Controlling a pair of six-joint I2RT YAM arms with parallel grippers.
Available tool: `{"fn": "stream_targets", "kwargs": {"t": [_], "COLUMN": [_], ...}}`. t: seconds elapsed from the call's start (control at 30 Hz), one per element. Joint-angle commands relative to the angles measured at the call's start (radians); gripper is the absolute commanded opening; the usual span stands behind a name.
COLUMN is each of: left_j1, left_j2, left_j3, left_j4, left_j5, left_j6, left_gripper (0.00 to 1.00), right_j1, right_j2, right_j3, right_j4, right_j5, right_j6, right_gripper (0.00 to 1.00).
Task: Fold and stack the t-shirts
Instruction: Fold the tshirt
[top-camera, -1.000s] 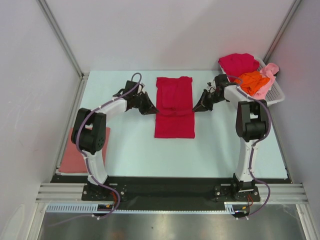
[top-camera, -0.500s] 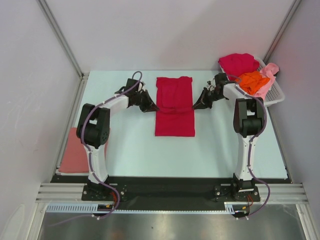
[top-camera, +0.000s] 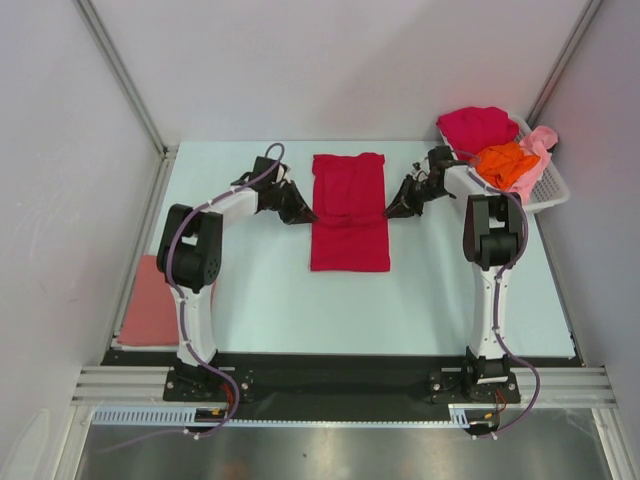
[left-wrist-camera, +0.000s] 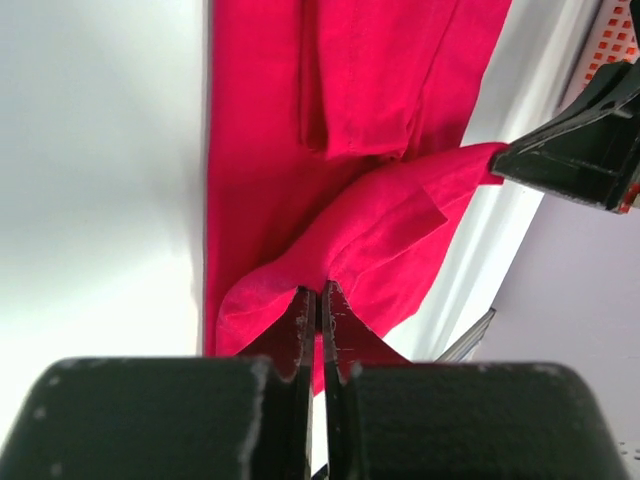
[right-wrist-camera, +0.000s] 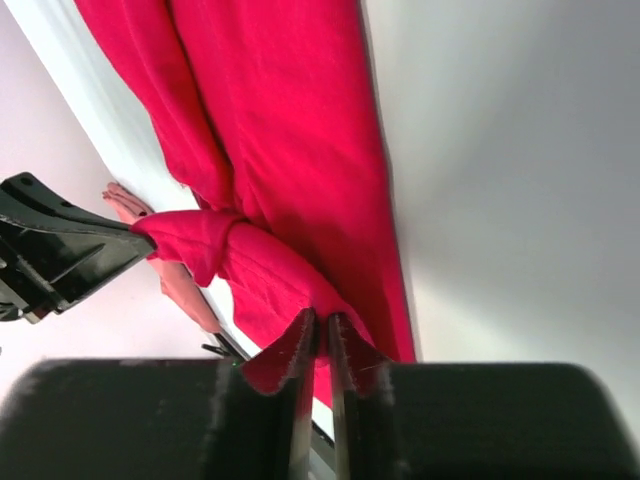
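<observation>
A crimson red t-shirt (top-camera: 349, 235) lies lengthwise in the middle of the table, its sleeves folded in. A band of its cloth (left-wrist-camera: 370, 235) is lifted across its width between both grippers. My left gripper (top-camera: 307, 214) (left-wrist-camera: 320, 293) is at the shirt's left edge, shut on that cloth. At the right edge my right gripper (top-camera: 391, 211) (right-wrist-camera: 322, 318) pinches the same band (right-wrist-camera: 270, 275), only a thin slit between its jaws. A second crimson shirt (top-camera: 478, 125), an orange one (top-camera: 505, 163) and a light pink one (top-camera: 541, 142) sit in the basket. A salmon pink shirt (top-camera: 150, 305) lies folded at the near left.
The white slotted basket (top-camera: 553, 190) stands at the table's far right corner, just behind the right arm. Grey walls close in the pale table (top-camera: 260, 290) on the left, right and back.
Both grippers have shifted a little toward the far side with the lifted cloth. Both arms' elbows have swung inward.
</observation>
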Motion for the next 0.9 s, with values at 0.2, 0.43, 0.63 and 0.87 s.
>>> {"fn": "stream_targets", "kwargs": {"t": [0.2, 0.43, 0.63, 0.87], "left_j1": [0.014, -0.037, -0.137, -0.149], "left_j2": [-0.057, -0.202, -0.150, -0.036], "left_j3": [0.148, 0.040, -0.063, -0.028], "left_j4": [-0.167, -0.135, -0.008, 0.040], "left_j5": [-0.142, -0.067, -0.006, -0.009], "left_j6": [0.188, 0.253, 0.172, 0.171], "left_gripper": [0.50, 0.50, 0.42, 0.45], "right_j1": [-0.028, 0.036, 0.185, 0.294], "right_j2": [0.033, -0.194, -0.306, -0.219], "right_j3": [0.198, 0.022, -0.207, -0.190], "right_j4": [-0.198, -0.165, 0.022, 0.094], "right_j5": [0.102, 0.302, 0.498, 0.543], "right_j6": [-0.129, -0.168, -0.071, -0.033], "right_gripper": [0.36, 0.47, 0.37, 0.43]}}
